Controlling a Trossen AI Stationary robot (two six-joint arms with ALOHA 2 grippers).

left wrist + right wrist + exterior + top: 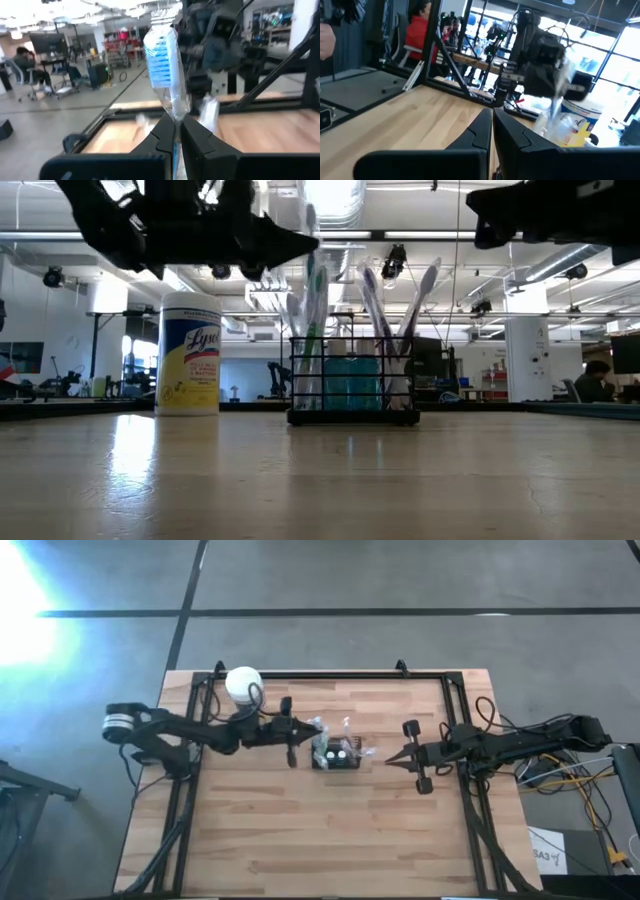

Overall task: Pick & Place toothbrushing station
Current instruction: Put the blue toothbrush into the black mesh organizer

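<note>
I am holding a wrapped toothbrush (165, 65) clamped in the left tool (177, 131) beside the toothbrushing station (337, 754); right tool (392, 761) together, empty; a slipping wrapper risks a drop.

the toothbrushing station (336, 755) stands mid-table with packaged toothbrushes (372, 320) sticking up out of it, blocking a straight drop from above. the left gripper (306, 728) crowds its left side, pinching a wrapped toothbrush (165, 70). the closed right gripper (392, 760) sits just off its right side. a wipes canister (242, 684) stands far left. the near half of the table (300, 840) lies bare.
</note>
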